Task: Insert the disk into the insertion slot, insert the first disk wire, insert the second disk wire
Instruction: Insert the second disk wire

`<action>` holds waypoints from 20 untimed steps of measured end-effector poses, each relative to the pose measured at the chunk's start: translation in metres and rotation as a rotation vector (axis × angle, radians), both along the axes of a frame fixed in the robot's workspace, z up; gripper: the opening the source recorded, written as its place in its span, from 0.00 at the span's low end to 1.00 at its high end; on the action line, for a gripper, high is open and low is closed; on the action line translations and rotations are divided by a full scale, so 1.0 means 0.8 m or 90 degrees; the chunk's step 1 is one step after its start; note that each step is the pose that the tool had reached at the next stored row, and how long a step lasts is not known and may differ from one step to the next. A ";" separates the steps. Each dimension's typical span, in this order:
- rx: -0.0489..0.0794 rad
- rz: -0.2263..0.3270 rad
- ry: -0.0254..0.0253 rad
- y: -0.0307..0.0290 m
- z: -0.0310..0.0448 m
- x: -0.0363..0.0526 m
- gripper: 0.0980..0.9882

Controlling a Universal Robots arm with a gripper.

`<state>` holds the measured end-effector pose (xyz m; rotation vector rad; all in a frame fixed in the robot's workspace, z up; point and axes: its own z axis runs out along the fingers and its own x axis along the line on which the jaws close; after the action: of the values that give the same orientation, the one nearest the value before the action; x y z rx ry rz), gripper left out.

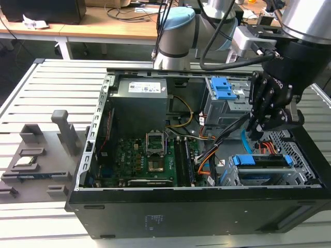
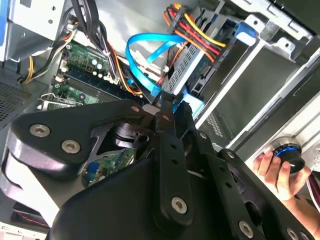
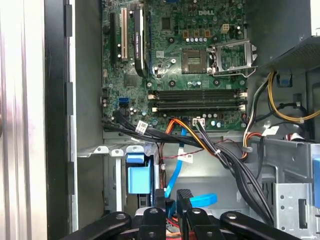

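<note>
Inside the open case I saw my gripper part open at the blue second disk wire behind the seated disk.

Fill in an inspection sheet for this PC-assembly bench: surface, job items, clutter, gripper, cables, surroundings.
Surface: slatted metal bench carrying the open computer case.
Job items: disk in its blue caddy sits in the insertion slot at the exterior view's right; second disk wire, light blue, loops above it; first disk wire, orange-red bundle, runs beside the cage.
Clutter: grey fixture tray with small parts on the bench.
Gripper: gripper low over the drive cage, jaws around the light-blue cable's plug end.
Cables: black cable bundle crosses the motherboard.
Surroundings: wooden desks behind; a hand on a knob.
</note>
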<state>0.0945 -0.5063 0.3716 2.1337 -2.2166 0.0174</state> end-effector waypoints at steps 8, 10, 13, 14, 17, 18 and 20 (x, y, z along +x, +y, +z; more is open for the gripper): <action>-0.002 0.001 0.0000 0.0000 -0.0003 0.000 0.07; -0.002 0.001 0.0000 -0.0067 -0.0003 -0.001 0.07; -0.002 0.001 0.0000 -0.0204 -0.0016 0.000 0.07; -0.001 0.001 0.0000 -0.0217 -0.0032 0.000 0.07; -0.002 0.001 0.0001 -0.0222 -0.0102 0.005 0.07; -0.002 0.001 0.0001 -0.0222 -0.0150 0.009 0.07; -0.003 0.001 0.0001 -0.0222 -0.0207 0.019 0.07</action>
<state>0.1095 -0.5240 0.3550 2.1333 -2.2130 0.0219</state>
